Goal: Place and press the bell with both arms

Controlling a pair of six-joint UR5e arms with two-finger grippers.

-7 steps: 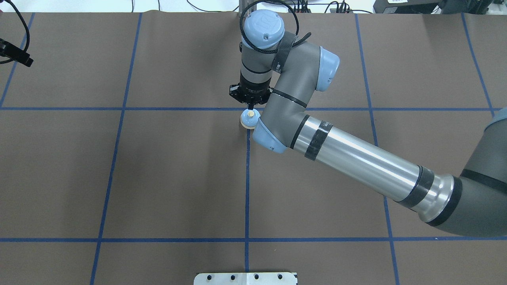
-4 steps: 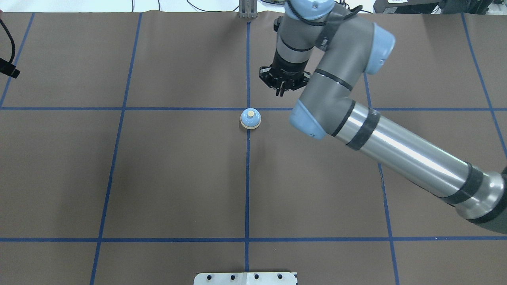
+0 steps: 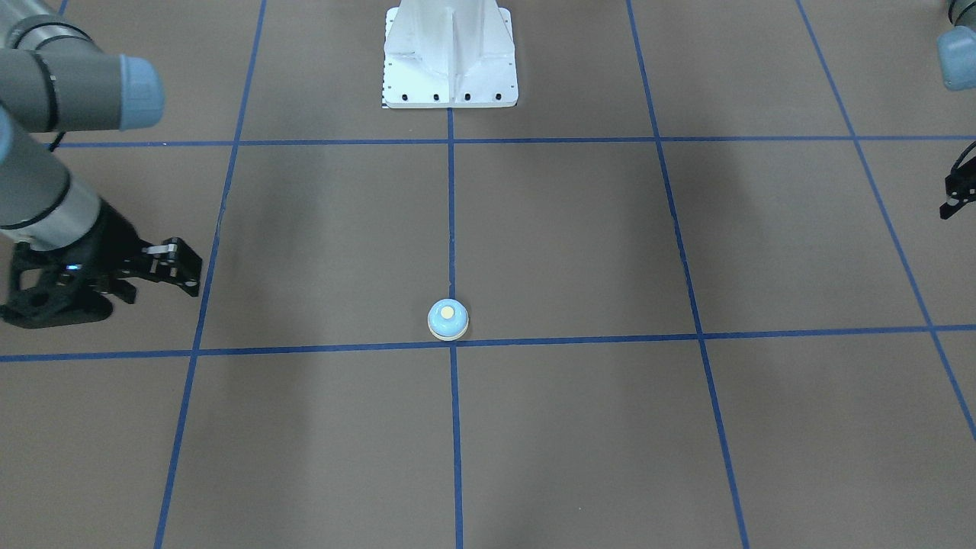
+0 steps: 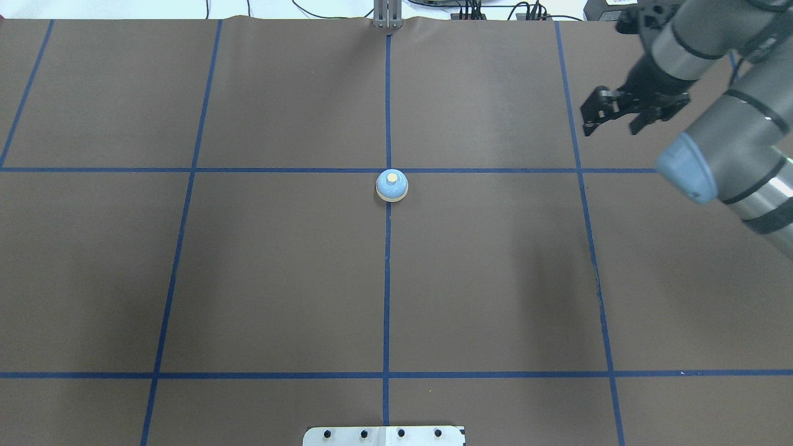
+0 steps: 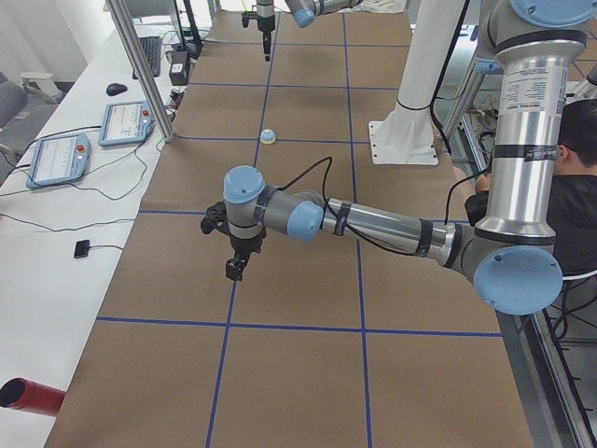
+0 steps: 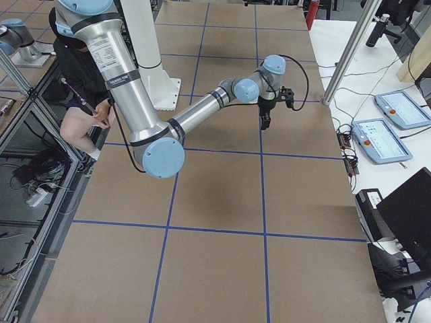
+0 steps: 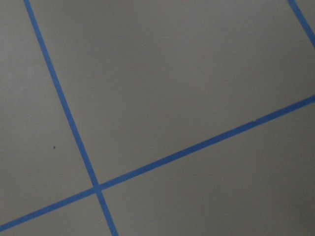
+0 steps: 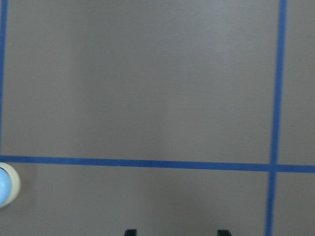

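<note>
The bell (image 4: 391,185), a light-blue dome with a cream base and a yellow button, stands alone on the brown mat at a blue tape crossing. It also shows in the front view (image 3: 448,319), the left side view (image 5: 268,136) and at the left edge of the right wrist view (image 8: 4,185). My right gripper (image 4: 610,129) hangs far to the right of the bell, pointing down, jaws apart and empty; it shows in the front view (image 3: 194,278) too. My left gripper (image 3: 948,210) is outside the overhead view and hangs above the mat (image 5: 235,271); I cannot tell its state.
The white pedestal base (image 3: 450,69) stands at the robot's side of the table. Teach pendants (image 5: 61,154) and a red cylinder (image 5: 28,394) lie on the white side table. A seated person (image 5: 578,187) is beside the robot. A metal post (image 4: 388,15) stands at the far edge.
My right gripper has lifted off the bell's button, swung far to the right and spread its jaws. The bell has stayed in place. My left gripper has left the overhead view's left edge.
</note>
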